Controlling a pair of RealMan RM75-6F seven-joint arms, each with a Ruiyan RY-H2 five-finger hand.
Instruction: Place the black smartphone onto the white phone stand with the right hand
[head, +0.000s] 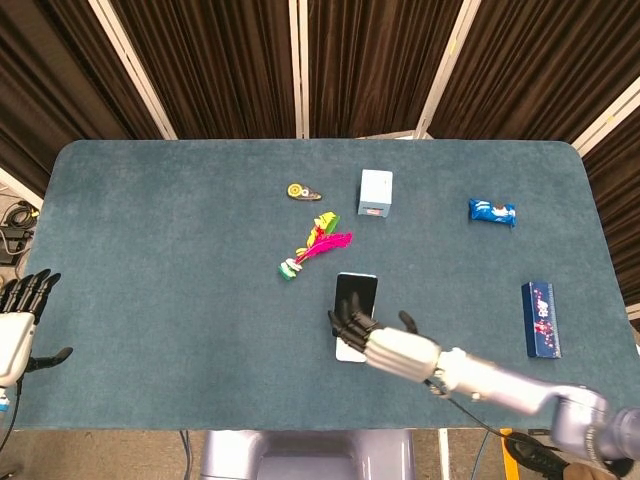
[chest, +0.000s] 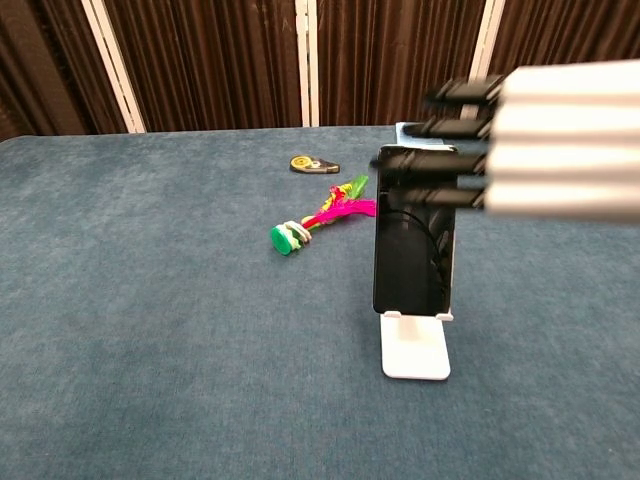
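Near the front edge of the blue-green table (head: 180, 220), the black smartphone (chest: 412, 240) stands upright on the white phone stand (chest: 415, 346), its lower edge seated in the stand's lip; in the head view the phone (head: 354, 298) leans back over the stand's base (head: 350, 352). The right hand (head: 385, 345) holds nothing, its fingers (chest: 450, 160) extended and spread; in the chest view (chest: 545, 140) it fills the upper right, blurred, with dark fingertips overlapping the phone's top, and whether they touch the phone cannot be told from either view. The left hand (head: 18, 318) sits at the table's left edge, fingers apart and holding nothing, well apart from the stand. Behind the phone lie a pink and green feathered toy (head: 315, 245), a small yellow and black tape dispenser (head: 302, 191) and a light blue box (head: 376, 193) standing upright. Farther right lie a blue snack packet (head: 492, 212) and, near the right edge, a long dark blue box (head: 540, 319).
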